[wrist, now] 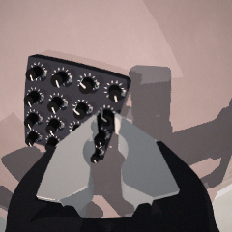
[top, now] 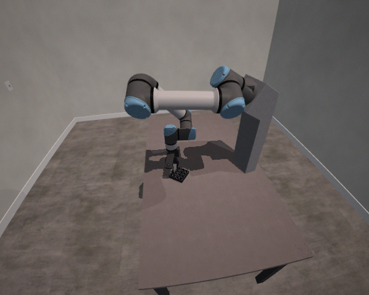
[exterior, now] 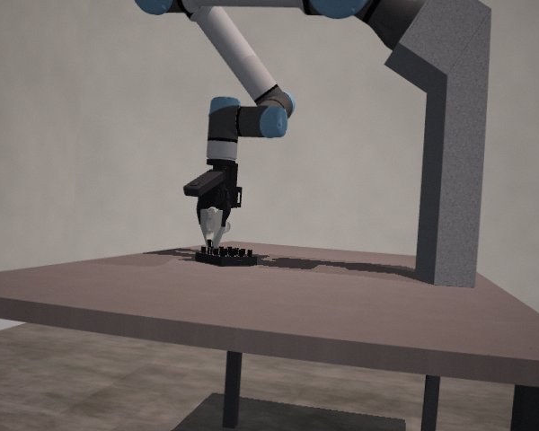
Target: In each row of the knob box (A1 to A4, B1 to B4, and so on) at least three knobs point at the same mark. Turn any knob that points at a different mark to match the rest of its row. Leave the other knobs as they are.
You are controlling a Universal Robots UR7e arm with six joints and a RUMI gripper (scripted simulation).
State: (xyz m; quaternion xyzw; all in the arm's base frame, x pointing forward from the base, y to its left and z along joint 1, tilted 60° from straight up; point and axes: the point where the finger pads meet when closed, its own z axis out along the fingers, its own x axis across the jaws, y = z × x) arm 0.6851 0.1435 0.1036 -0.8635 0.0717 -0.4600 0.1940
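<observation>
The black knob box sits on the table, turned at an angle in the wrist view. It carries several black knobs with white tick marks around them. My gripper points down over one side of the box, its pale fingertips closed around a knob in the line along the box's right edge, one place below the corner knob. The fingers partly hide that knob and others below it. The row letters and numbers cannot be read, and some pointer directions are unclear.
The box rests near the left edge of the table in the top view. The grey arm pedestal stands to the right. Neighbouring knobs stand close around the fingertips. Arm shadows fall across the table.
</observation>
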